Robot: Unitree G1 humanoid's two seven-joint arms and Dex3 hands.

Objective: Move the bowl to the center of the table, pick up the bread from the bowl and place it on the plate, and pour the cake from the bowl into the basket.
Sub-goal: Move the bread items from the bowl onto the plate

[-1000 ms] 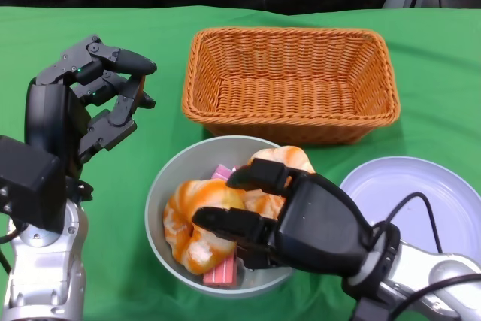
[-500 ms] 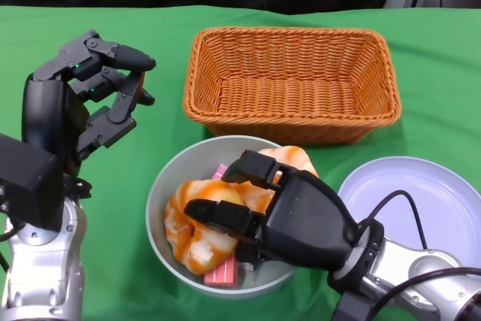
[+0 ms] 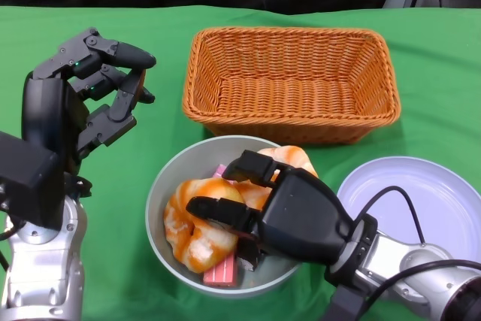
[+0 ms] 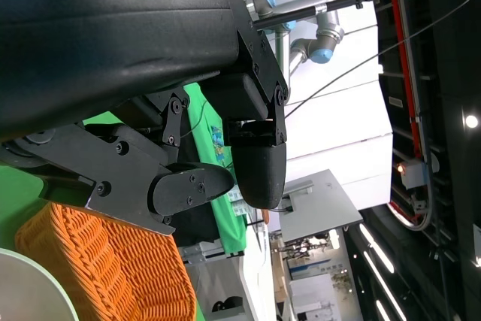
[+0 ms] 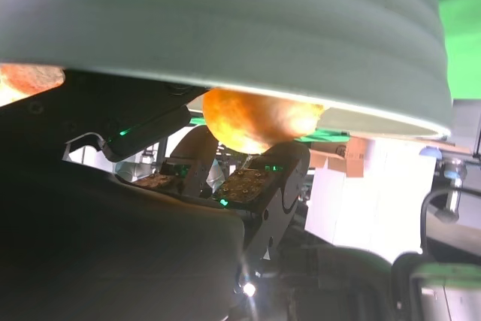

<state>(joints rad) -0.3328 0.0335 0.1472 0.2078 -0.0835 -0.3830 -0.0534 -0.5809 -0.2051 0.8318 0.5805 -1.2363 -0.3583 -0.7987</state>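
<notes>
Here the right hand (image 3: pixel 289 212) reaches for the bread (image 3: pixel 197 225) inside the bowl (image 3: pixel 180 167); left hand (image 3: pixel 79 107) released, raised

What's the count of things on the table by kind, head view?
Bowl: 1
Bread: 2, orange-glazed
Cake: 1, pink, partly hidden under the right hand
Basket: 1
Plate: 1
Total: 6

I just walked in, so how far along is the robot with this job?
The bowl already sits mid-table, before the basket. The right hand is in the bowl, fingers around the bread, not yet lifted. The plate and basket are empty. The pink cake still awaits pouring. The left hand holds nothing.
</notes>
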